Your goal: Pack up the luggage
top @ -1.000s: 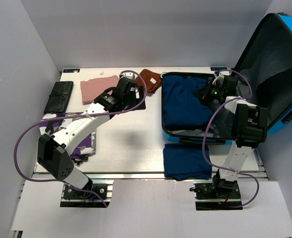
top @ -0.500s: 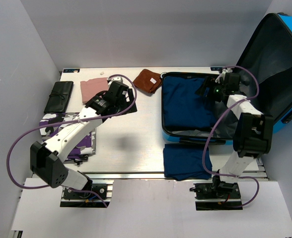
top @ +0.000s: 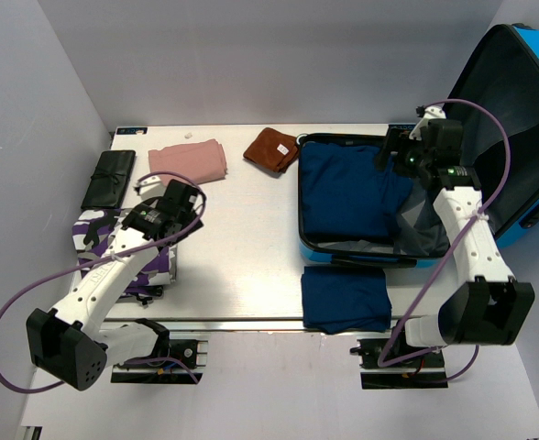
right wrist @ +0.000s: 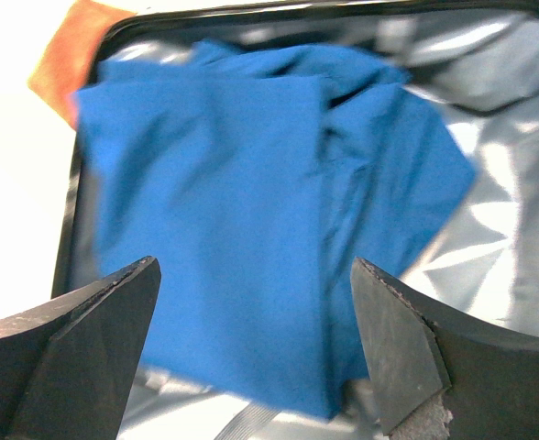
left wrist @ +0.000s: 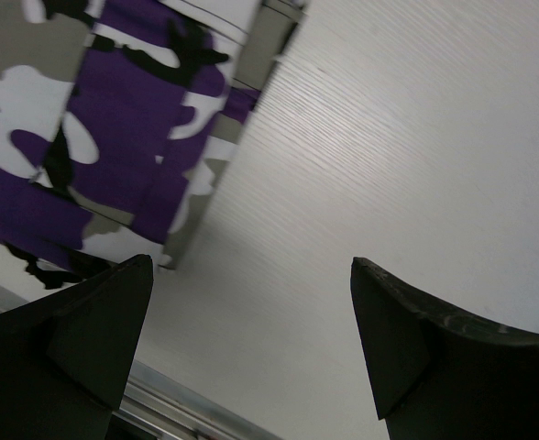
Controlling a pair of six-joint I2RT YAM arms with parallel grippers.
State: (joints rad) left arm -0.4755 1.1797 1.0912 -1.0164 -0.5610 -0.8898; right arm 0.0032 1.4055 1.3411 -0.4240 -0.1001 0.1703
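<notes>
Blue garment (right wrist: 251, 165) laid flat inside luggage (top: 512, 92); right end effector (right wrist: 256, 261) open above. Left end effector (left wrist: 251, 266) open beside camouflage cloth (left wrist: 132, 137), likely next.

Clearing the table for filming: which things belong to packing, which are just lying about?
Packing: luggage, packed blue garment, folded blue garment, pink garment, rust-brown cloth, purple camouflage garment.
Lying about: black pouch, possibly; small white scrap.

Bright, even overhead light; one wrist view blurred.
Soft arm shadows fall on the table (top: 251, 238) left of the luggage (top: 512, 110). In the right wrist view the blue cloth (right wrist: 233, 202) inside the luggage smears, its lining (right wrist: 499, 229) glares, and the table beside it bleaches white.
</notes>
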